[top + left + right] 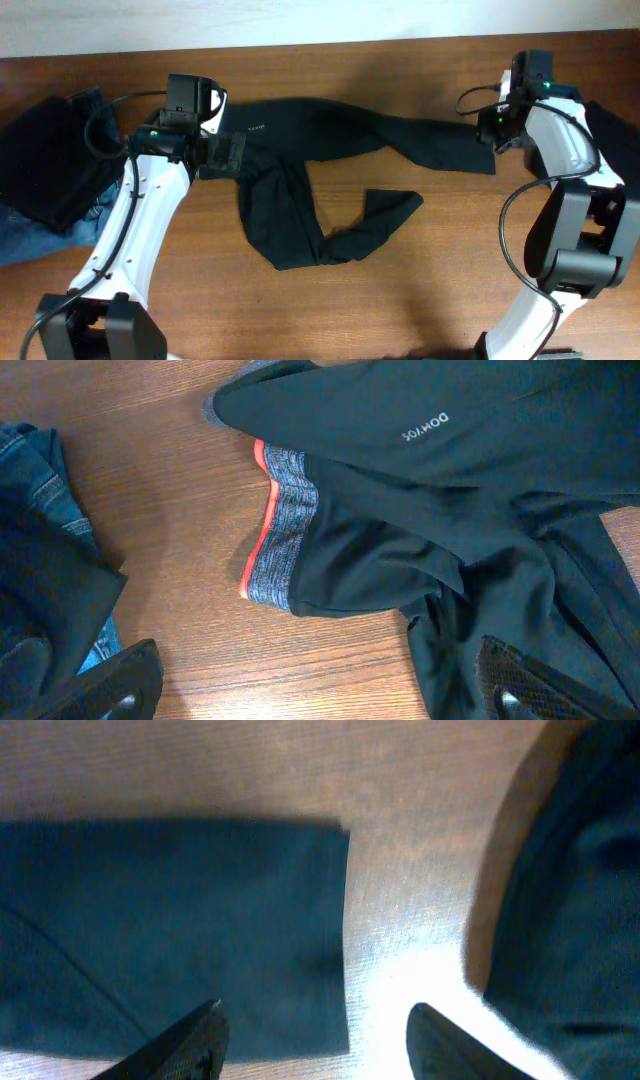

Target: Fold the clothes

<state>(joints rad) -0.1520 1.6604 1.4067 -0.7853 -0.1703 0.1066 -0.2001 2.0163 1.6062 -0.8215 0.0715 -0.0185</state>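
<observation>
The clothes (pixel 285 195), black trousers, lie spread over the middle of the wooden table (pixel 420 290). One leg stretches right, the other curls back toward the front. In the left wrist view the grey waistband (pixel 287 525) with red-orange trim lies flat, and a small white print shows on the black cloth. My left gripper (pixel 222 152) hovers at the waistband end, open, its fingers (pixel 110 685) wide apart over bare wood and cloth. My right gripper (pixel 492 128) is over the end of the stretched leg (pixel 200 920), open, with the hem's corner lying flat below its fingertips (pixel 190 1040).
A dark garment (pixel 45 160) and blue jeans (pixel 30 235) are piled at the table's left edge, close to my left arm; the jeans (pixel 40 480) also show in the left wrist view. Another dark cloth (pixel 615 140) lies at the right edge, just beside the right gripper (pixel 315 1045).
</observation>
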